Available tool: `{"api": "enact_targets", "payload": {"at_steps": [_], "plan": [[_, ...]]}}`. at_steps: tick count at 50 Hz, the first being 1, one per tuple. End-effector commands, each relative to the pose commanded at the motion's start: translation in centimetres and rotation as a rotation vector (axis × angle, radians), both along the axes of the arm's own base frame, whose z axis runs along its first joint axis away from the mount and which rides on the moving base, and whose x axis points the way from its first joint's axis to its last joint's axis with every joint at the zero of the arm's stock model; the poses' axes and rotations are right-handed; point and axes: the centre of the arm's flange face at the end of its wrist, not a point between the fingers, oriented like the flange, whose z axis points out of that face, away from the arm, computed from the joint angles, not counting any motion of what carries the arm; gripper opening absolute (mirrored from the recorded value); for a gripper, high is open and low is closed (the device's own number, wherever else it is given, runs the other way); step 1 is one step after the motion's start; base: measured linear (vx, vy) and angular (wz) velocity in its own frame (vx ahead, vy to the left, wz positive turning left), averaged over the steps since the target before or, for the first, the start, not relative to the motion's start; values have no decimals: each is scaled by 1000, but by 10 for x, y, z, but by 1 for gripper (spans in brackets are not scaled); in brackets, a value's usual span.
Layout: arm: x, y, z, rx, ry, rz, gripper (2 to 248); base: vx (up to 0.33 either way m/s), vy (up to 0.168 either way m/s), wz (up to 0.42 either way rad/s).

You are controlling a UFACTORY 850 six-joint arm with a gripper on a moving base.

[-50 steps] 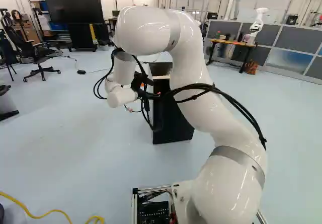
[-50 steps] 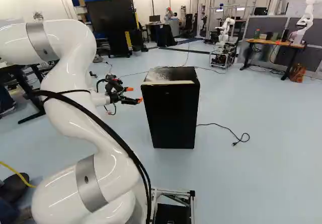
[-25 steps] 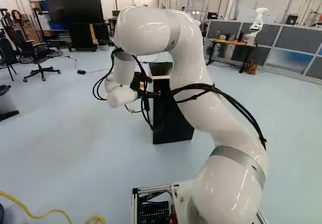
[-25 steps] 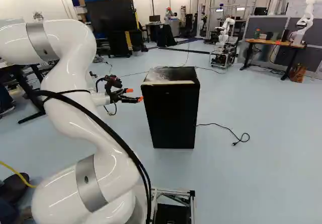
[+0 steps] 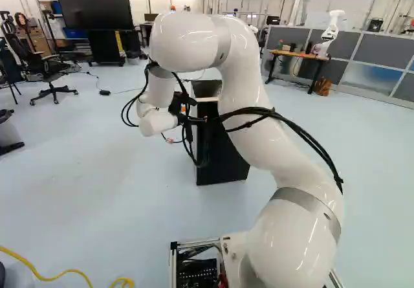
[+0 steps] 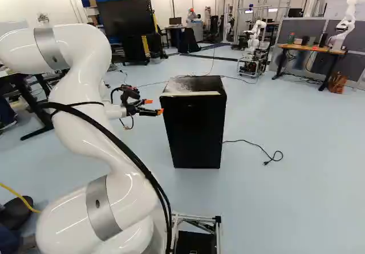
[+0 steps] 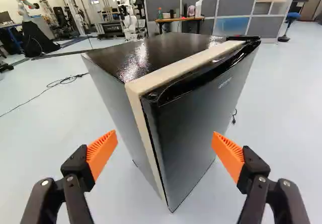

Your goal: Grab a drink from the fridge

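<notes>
A pale, smooth floor [image 6: 296, 191] is shown, on which a black fridge [image 6: 194, 131] is set ahead of the base, with a cord [image 6: 251, 144] laid out beside it. The white arm [image 6: 82, 111] is extended so that the gripper [image 6: 154, 107] is held near the fridge's upper part, at the left of it in the right base view. The jaws are spread wide, with nothing gripped; their orange pads [image 7: 102, 151] are plainly separated.

In the wrist view, the fridge is seen ahead of the gripper, its long axis upright. The near corner is presented between the lines of the two fingers, and the door [image 7: 193, 128] is therefore met obliquely rather than squarely. The door appears closed, bordered by a pale strip [image 7: 176, 67]. No drink is visible (it is presumably stored inside).

The opening of the door is judged to be the step in hand. An approach to its free edge seems to be required; should the corner be struck instead, the fridge might be pushed askew.
</notes>
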Motion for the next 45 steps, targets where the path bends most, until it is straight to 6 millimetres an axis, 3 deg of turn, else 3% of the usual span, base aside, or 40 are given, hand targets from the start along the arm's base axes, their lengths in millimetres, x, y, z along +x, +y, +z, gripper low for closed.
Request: {"api": "enact_targets", "payload": {"at_steps": [45], "plan": [[21,-23,-1,7,-10,-54,247,0,0,0]]}}
